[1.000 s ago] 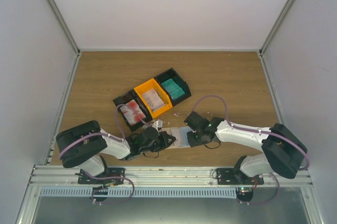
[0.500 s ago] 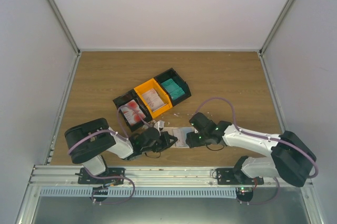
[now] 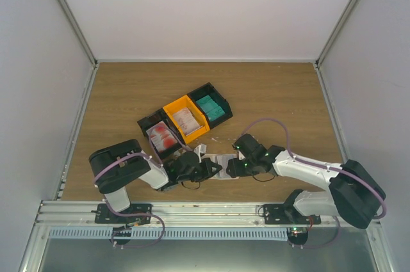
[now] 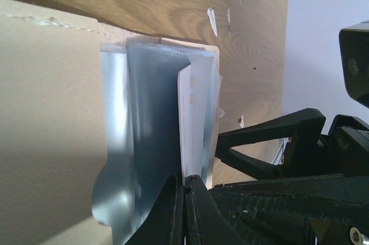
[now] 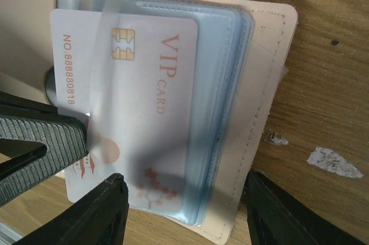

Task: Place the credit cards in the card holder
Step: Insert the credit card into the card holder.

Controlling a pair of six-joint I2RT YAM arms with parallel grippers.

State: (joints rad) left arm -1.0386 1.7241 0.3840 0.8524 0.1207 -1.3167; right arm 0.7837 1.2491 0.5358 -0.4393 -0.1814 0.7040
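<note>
2 grippers meet at the card holder [image 3: 221,164], which lies open on the wooden table [image 3: 275,93] toward 6 o'clock in the overhead view. The left gripper [image 3: 208,169] is at its 9 o'clock and the right gripper [image 3: 238,167] at its 3 o'clock. In the left wrist view the left gripper [image 4: 185,199] has its fingers pressed together on the edge of a white card that is partly in the pale blue pockets. In the right wrist view the right gripper [image 5: 190,216] stands wide, 1 finger on each side of the holder's end, holding nothing. A pale card [image 5: 167,72] printed VIP CARD sits partly under a clear pocket leaf, its numbered end sticking out toward 9 o'clock. 3 joined trays [image 3: 186,118] lie at 11 o'clock from the holder, holding red-blotched cards [image 3: 161,136], pale cards [image 3: 187,120] and teal cards [image 3: 211,107]. White scraps [image 5: 326,161] dot the wood beside the holder at 12 to 1 o'clock.
</note>
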